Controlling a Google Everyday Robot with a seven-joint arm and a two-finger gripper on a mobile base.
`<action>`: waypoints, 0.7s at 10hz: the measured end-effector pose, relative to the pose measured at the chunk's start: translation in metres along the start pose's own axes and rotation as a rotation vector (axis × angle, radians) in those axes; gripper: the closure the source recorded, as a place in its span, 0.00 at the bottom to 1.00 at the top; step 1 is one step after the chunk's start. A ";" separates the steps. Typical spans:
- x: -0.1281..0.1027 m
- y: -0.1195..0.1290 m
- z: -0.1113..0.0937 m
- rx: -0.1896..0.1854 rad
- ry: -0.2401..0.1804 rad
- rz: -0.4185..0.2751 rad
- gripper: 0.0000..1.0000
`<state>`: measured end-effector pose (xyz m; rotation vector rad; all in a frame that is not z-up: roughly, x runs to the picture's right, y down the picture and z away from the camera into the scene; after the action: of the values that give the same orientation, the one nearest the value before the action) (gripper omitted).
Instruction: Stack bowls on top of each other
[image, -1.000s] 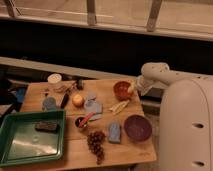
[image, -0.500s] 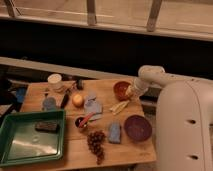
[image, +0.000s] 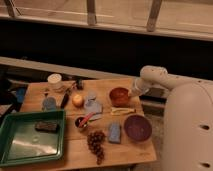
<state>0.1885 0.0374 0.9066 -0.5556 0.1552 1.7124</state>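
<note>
**End effector closed at the rim of the orange-brown bowl; bowls side by side, not stacked**

We see the end effector (image: 134, 93) low over the right side of the wooden counter (image: 75, 155), right against the right-hand rim of the orange-brown bowl (image: 119, 96). It is closed. We cannot make out whether the rim is actually pinched in it or only touched. The white arm (image: 155, 77) bends down to it from the robot's pale body at the right edge of the view.

The orange-brown bowl sits tilted on the counter, towards the back right. The dark purple bowl (image: 137, 127) sits nearer the front right corner, upright and apart from the first bowl. Between the two lies a thin pale yellow item (image: 122, 110).

Left of the bowls the counter is crowded. A small dark cup (image: 81, 122) holds a red utensil that leans out to the right. A bunch of dark grapes (image: 95, 142) lies in front of it, with a flat blue piece (image: 114, 132) just beside the grapes. Farther back we see a round orange fruit (image: 77, 100), a grey-blue crumpled thing (image: 92, 104) and a white cup (image: 54, 80). A green tray (image: 22, 142) takes up the front left corner, with one dark oblong item (image: 46, 126) inside it near its back edge.
</note>
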 end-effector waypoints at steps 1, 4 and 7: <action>0.001 0.002 -0.005 -0.005 -0.006 -0.008 1.00; -0.003 0.012 -0.043 -0.010 -0.046 -0.043 1.00; 0.007 0.012 -0.103 -0.036 -0.066 -0.121 1.00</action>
<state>0.2041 0.0000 0.8109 -0.5246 0.0426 1.6163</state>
